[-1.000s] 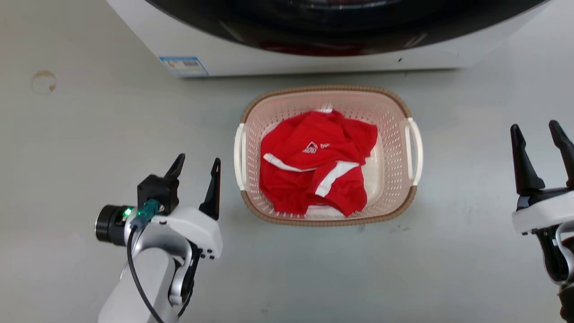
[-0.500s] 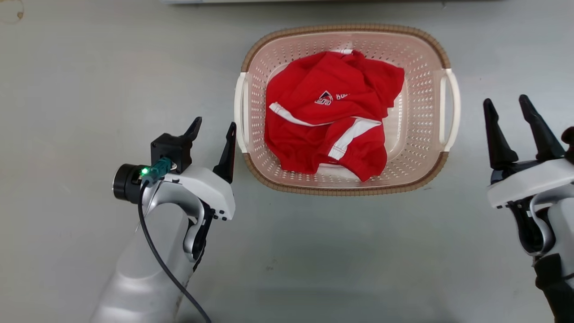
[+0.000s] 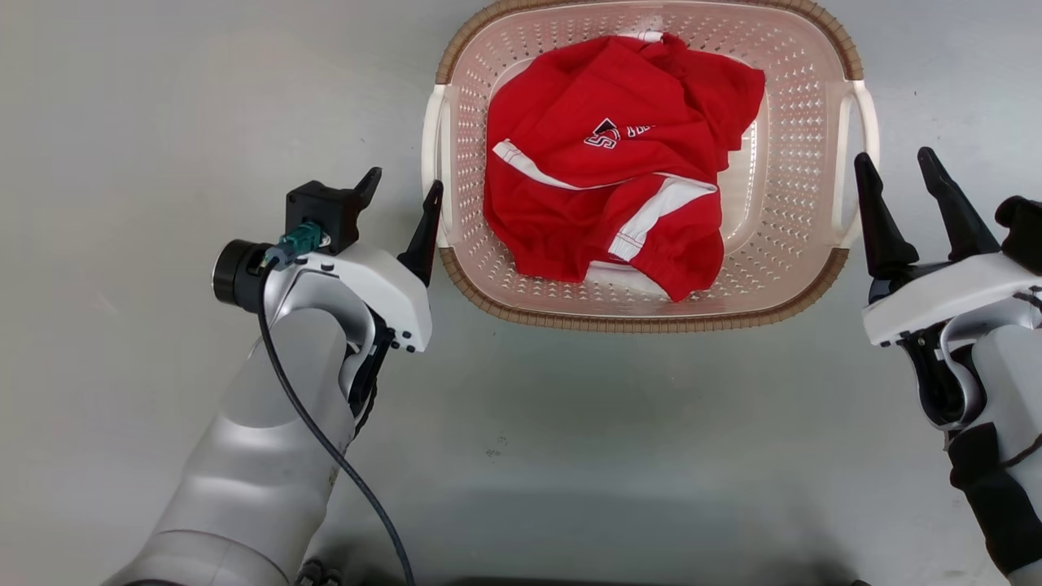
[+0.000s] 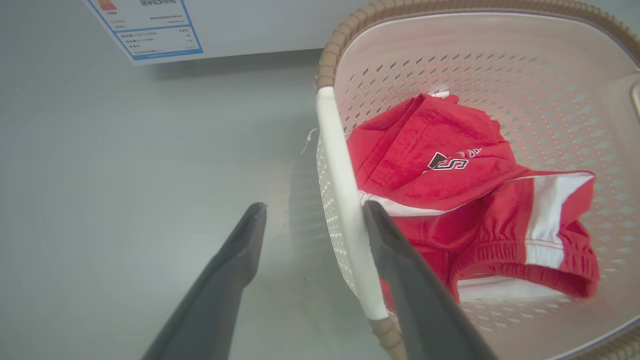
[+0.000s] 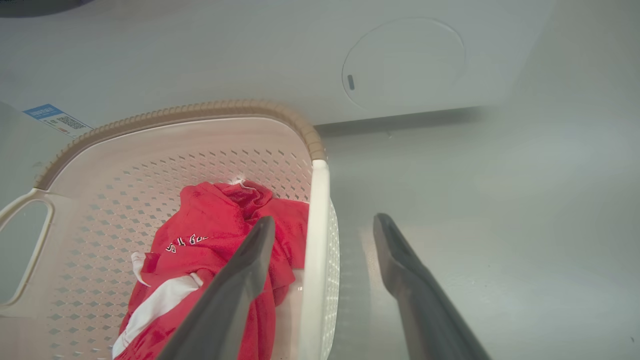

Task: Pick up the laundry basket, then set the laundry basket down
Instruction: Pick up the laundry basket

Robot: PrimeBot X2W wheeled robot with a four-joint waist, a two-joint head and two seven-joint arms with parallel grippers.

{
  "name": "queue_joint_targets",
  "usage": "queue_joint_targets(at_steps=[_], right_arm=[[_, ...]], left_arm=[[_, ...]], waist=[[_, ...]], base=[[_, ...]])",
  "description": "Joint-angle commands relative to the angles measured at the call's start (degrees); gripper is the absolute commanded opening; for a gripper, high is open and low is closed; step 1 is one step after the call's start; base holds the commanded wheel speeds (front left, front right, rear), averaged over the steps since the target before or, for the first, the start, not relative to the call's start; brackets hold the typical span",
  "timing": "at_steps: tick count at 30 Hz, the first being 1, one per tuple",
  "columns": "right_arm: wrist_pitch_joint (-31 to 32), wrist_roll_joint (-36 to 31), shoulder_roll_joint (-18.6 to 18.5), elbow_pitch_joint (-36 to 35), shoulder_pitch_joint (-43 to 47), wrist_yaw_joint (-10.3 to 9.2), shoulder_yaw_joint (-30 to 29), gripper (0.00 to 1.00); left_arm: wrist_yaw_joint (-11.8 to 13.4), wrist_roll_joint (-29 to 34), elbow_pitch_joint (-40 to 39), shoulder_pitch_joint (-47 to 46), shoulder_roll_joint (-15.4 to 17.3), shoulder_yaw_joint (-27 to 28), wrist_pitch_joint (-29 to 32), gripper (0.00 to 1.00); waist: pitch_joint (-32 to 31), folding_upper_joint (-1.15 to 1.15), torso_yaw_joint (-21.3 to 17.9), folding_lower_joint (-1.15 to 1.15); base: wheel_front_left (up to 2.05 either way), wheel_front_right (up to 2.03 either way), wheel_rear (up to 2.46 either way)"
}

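Floor (image 3: 163, 122) of smooth pale grey runs under everything, dull and faintly scuffed. In the left wrist view the white front panel of one washing machine (image 4: 250, 25) stands at the far side, with one blue-edged label (image 4: 150, 25) stuck on it; the right wrist view shows one round cover (image 5: 402, 65) set flush in that same panel.

One laundry basket (image 3: 651, 324) stands on the floor between the two arms, close in front of the washing machine. It is pale pink-beige and perforated, with a brown woven-look rim. It has two white handles, the left handle (image 3: 429, 155) and the right handle (image 3: 869, 122), one on each short side. Inside lies one crumpled red garment (image 3: 602, 187) with white stripes and a small printed logo.

Two hands, each with two dark fingers. The left hand (image 3: 405, 181) is spread wide and holds nothing. In its wrist view the left handle runs up through the gap, with one finger outside over the floor and the other over the basket's inside. The right hand (image 3: 892, 155) is likewise wide apart and empty, and is set the same way about the right handle. Whether any finger touches a handle I cannot tell.
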Motion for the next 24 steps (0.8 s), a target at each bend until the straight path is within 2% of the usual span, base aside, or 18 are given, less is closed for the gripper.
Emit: queue_joint_targets(at_steps=[1,12,24], right_arm=[[-0.76,0.88,0.17,-0.14,0.62,0.25,1.20,1.00],[-0.76,4.78,1.09,6.54,-5.98,0.25,5.79,1.00],[-0.76,8.97,1.56,9.95,-10.44,0.25,8.00,1.00]], left_arm=[[-0.19,-0.23,0.45,-0.33,1.25,0.80,-0.38,1.00],[-1.19,-0.34,6.58,-6.57,0.60,-0.26,-0.49,1.00],[-1.49,-0.55,9.99,-10.28,0.36,-0.97,-0.50,1.00]], waist=[[0.56,0.00,-0.08,0.00],[3.72,0.00,-0.44,0.00],[6.28,0.00,-0.72,0.00]], base=[[0.00,0.00,0.00],[0.00,0.00,0.00],[0.00,0.00,0.00]])
